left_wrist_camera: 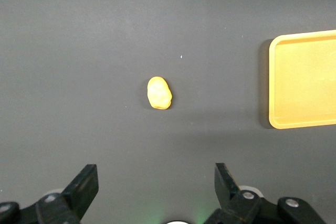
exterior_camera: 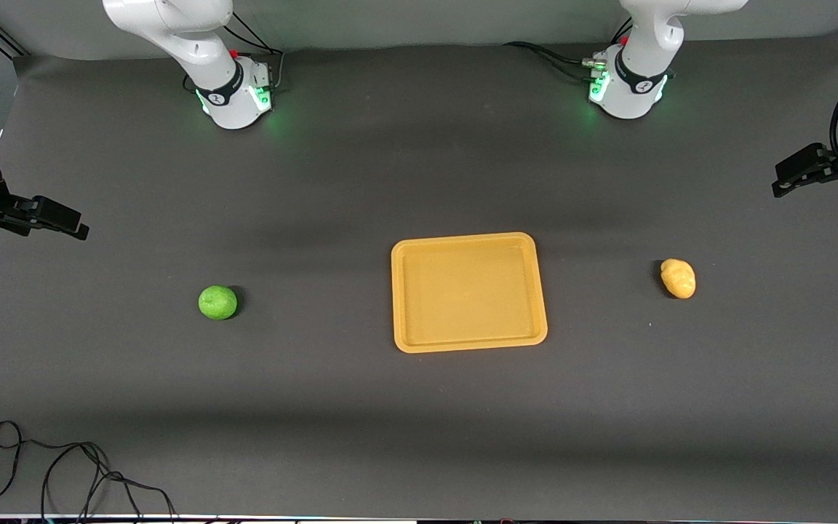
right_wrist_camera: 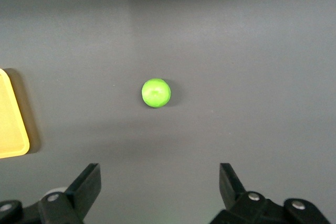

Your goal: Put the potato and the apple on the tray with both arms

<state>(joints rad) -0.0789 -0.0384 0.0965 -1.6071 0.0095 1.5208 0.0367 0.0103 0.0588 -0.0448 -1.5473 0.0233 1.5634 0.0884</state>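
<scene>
Two fruits lie on the dark table (exterior_camera: 419, 437), neither on the tray (exterior_camera: 468, 343). The potato (exterior_camera: 678, 278) sits toward the left arm's end, the apple (exterior_camera: 217, 302) toward the right arm's end, each well apart from the empty tray between them. The left tool (exterior_camera: 783, 188) hangs above the table's edge at its own end, jaws spread wide and holding nothing. The right tool (exterior_camera: 78, 231) does likewise at its end.
</scene>
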